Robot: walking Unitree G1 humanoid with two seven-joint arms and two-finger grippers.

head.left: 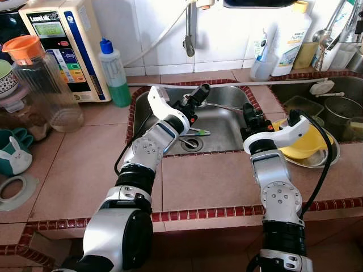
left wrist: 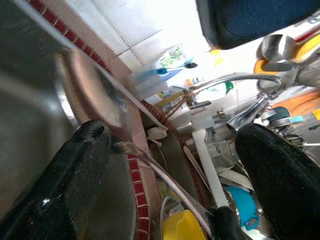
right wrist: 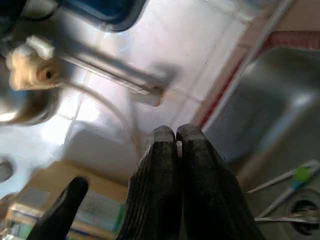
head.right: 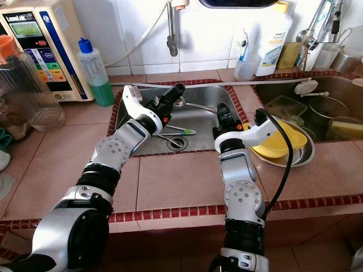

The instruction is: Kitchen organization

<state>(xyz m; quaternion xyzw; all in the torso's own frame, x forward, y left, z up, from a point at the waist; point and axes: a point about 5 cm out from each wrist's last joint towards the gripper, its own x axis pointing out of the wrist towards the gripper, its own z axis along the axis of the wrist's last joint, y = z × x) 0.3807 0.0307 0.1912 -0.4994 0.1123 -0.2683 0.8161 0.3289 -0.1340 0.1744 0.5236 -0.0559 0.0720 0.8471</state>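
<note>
Spoon in right gripper above sink, between the left gripper's parted fingers.

yellow bowl, orange-lidded jar, green-liquid bottle

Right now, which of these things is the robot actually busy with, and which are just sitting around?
In use:
left pincer, open, over the sink
right pincer, shut
spoon in the right pincer, above the sink

Sitting around:
green-handled utensils by the drain
green soap bottle
clear jug
yellow bowl
white bottle
</note>
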